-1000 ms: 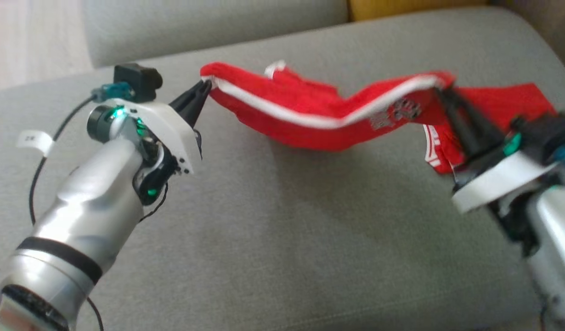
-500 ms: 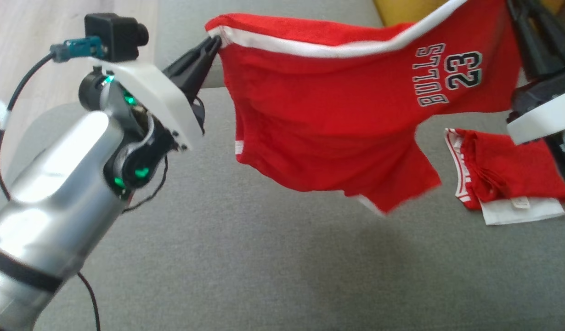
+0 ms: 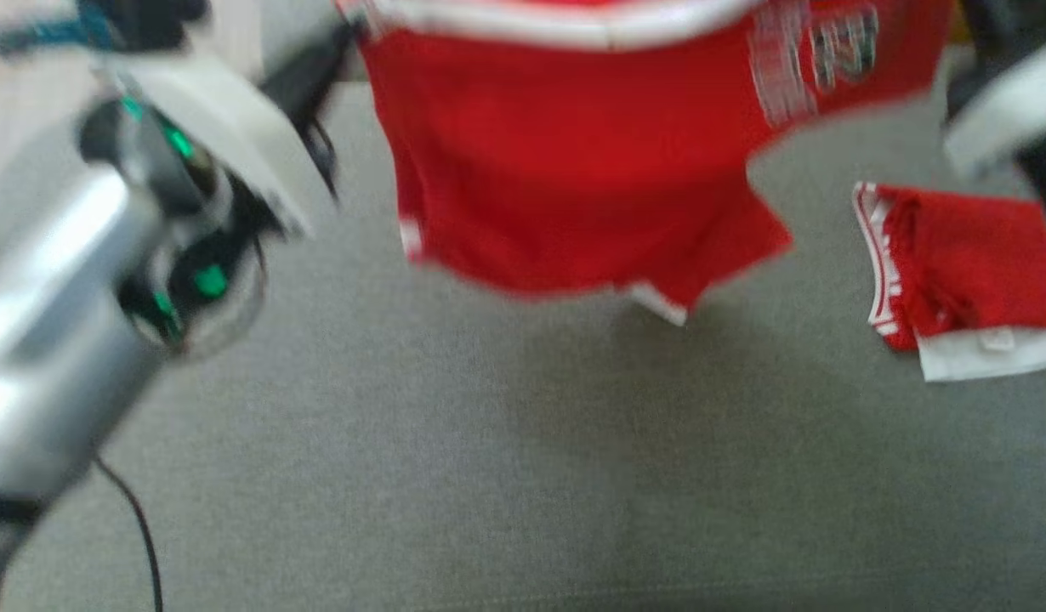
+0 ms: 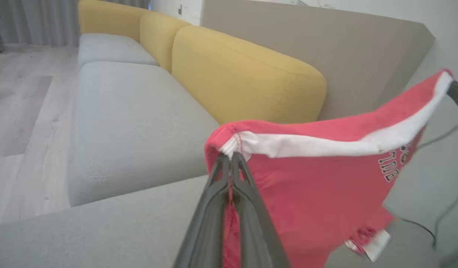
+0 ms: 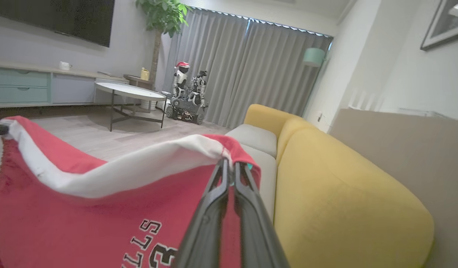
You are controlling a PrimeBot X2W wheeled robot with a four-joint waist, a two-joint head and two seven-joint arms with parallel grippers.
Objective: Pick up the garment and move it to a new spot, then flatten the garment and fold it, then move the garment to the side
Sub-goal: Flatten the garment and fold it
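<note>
The left tool (image 4: 231,157) pinches one end of the white band (image 4: 307,145) of the red garment (image 3: 574,170), which hangs clear above the grey sofa seat (image 3: 489,476), probably stretched wide so it lands flat. The right tool (image 5: 231,162) pinches the band's other end, and a second red piece (image 3: 974,272) lies on the seat at the right.

Grey fabric sofa seat (image 3: 489,476) below, mustard-yellow back cushions (image 4: 244,74) behind, pale wood floor (image 4: 20,111), grey pleated curtains (image 5: 251,67) drawn.
</note>
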